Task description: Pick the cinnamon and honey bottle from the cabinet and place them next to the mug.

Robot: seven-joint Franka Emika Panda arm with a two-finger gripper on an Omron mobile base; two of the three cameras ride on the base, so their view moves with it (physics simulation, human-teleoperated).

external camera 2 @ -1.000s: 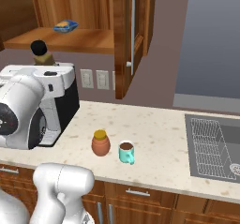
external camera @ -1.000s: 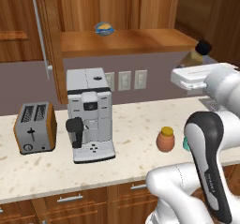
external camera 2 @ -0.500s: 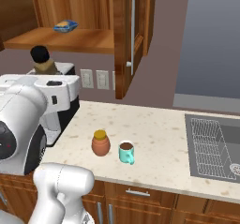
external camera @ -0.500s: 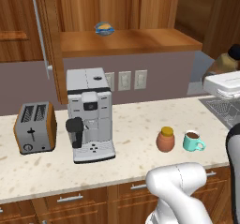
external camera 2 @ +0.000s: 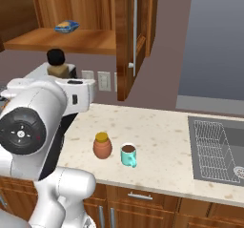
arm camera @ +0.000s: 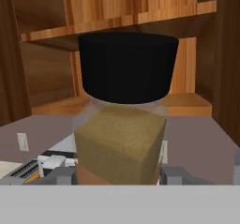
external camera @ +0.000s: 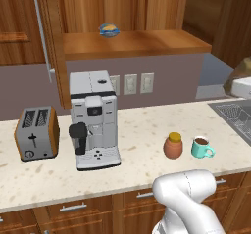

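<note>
My tool [arm camera: 119,174] was clamped on the cinnamon, a tall slim bottle of brown-tan contents with a black cap [arm camera: 123,120]. In the hand view the bottle stood upright between my two fingers, whose grey pads [arm camera: 61,175] pressed its lower sides left and right, with the black cap rising well above them. In the right base view the same bottle [external camera 2: 57,63] showed in the air above my white wrist, lifted clear of the pale speckled stone worktop [external camera 2: 157,146] and out in front of the reddish-brown wooden wall cabinet [external camera 2: 90,17], level with the space just under its shelf board.

The honey bottle, a squat rounded terracotta-orange jar with a yellow-orange lid [external camera: 173,145], stood on the worktop just beside the small teal mug of dark brown liquid [external camera: 201,147], the jar on the mug's left in both base views, the two close but apart. The held cinnamon was well apart from that pair, higher and to the left in the right base view.

A silver and black coffee machine [external camera: 93,118] and a silver toaster with orange sides [external camera: 37,139] stood farther along the worktop, and a small blue and yellow item [external camera: 109,30] lay on the cabinet shelf.
</note>
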